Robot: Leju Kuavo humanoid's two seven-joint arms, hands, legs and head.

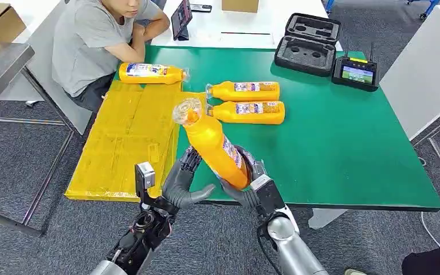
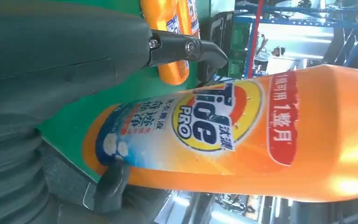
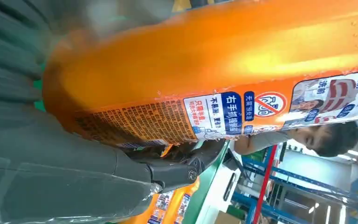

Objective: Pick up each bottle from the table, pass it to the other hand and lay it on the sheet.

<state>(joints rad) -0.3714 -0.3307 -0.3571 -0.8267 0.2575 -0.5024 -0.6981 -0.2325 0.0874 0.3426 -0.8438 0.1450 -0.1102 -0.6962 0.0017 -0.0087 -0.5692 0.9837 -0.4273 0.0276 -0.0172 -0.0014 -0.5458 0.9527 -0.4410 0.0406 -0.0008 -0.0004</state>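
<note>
Over the green table's [image 1: 344, 143] near edge we grip the bottle [image 1: 215, 146] in our right hand [image 1: 251, 182], cap tilted up-left; our open left hand [image 1: 184, 180] waits just beside, sheet [image 1: 126, 137] leftward.

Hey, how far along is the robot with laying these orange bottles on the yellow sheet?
Done: one bottle lies at the yellow sheet's far edge. In hand: the right robot hand grips the raised bottle by its base, with the left robot hand open beside it, so the handover isn't finished. Left: two bottles on the green table.
</note>
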